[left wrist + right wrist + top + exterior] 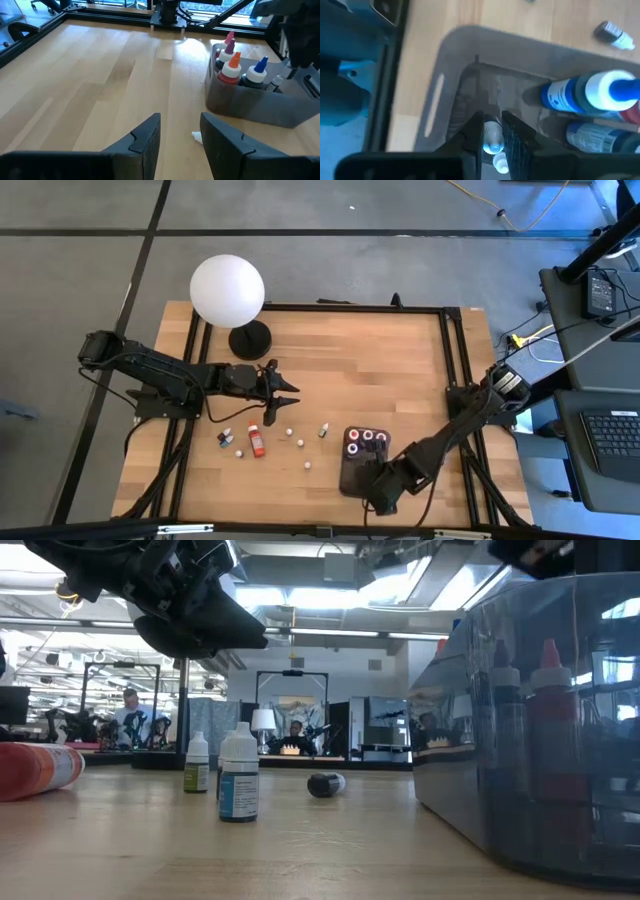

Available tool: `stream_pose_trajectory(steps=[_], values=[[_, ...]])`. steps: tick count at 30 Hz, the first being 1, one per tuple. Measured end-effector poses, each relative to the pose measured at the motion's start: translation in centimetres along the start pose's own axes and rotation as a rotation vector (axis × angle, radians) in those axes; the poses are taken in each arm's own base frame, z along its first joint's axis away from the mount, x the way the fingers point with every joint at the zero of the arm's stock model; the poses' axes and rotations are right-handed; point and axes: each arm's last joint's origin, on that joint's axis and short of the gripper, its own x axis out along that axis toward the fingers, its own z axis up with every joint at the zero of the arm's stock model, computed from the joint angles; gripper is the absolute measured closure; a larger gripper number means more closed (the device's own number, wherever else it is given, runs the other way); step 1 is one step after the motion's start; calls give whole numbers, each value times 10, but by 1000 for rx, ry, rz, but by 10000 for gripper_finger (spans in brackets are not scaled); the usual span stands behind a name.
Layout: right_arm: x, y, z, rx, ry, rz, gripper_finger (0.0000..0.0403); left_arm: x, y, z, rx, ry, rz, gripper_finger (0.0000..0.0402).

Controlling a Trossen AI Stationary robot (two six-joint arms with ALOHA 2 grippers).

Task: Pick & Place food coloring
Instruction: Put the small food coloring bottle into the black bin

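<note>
Several tiny food coloring bottles stand or lie on the wooden table: a red one (257,441) lies on its side, and small white-capped ones (300,442) are scattered around it. In the low view three stand upright (238,776) and a dark one (326,784) lies flat. More bottles (231,64) stand in the dark grey tray (350,475). My left gripper (290,394) (180,122) hovers open above the scattered bottles, touching nothing. My right gripper (383,485) (492,120) is over the tray's near end, shut on a small pale bottle. My right gripper pinches a small pale bottle with a white cap (492,139) between its two fingers. They come from above, pointing down into the tray. Whether the bottle's bottom rests on the tray floor cannot be told.
A big white globe lamp (228,290) on a black base stands at the table's far left. A blue-capped bottle (592,92) stands near my right gripper in the tray. A black frame rail (447,350) runs along the table's edges. Bare wood lies between lamp and tray.
</note>
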Motion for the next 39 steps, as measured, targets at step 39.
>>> stream_pose_trajectory(steps=[39], values=[[50,0,-23,-92,169,-2,331,0,0,-1,1,7,1,265]])
